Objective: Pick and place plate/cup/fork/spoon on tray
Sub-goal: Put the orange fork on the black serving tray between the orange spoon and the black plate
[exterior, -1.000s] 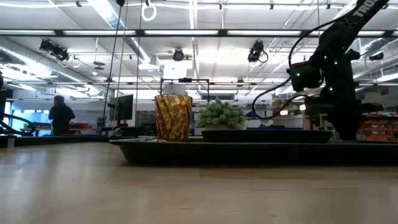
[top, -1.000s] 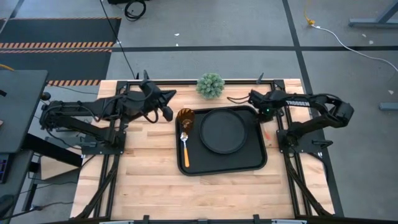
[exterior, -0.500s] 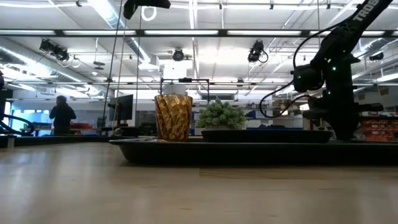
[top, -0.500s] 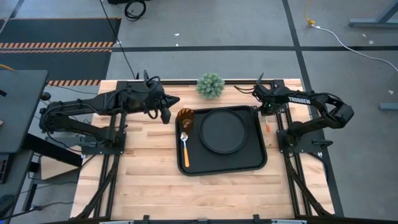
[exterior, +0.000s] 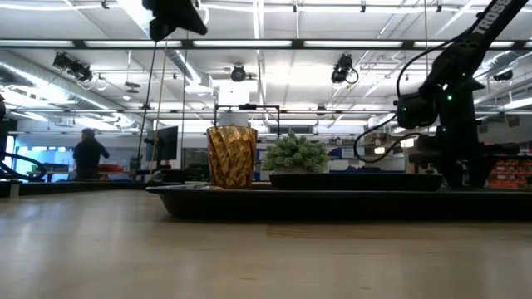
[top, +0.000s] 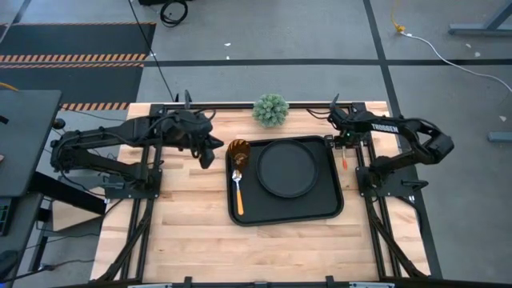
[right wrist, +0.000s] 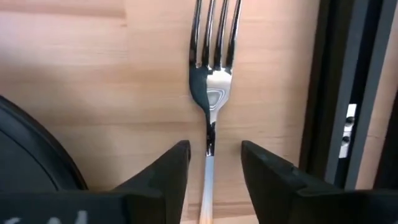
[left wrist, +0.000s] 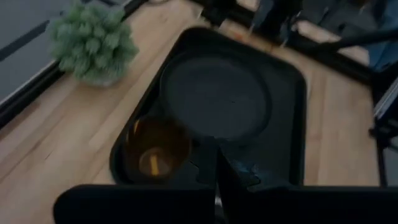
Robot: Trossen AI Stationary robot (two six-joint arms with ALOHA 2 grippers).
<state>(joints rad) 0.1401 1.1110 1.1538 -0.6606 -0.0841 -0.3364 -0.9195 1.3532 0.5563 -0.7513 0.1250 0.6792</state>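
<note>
The right pincer is hovering with fingers parted astride the fork, which is lying on the worktop just beside the tray; the left pincer, fingers closed, is waiting near the cup.

A light butcher-block wooden table stands on grey concrete floor crossed by dark tape lines; long white ceiling strip lights brighten the open workshop behind
</note>
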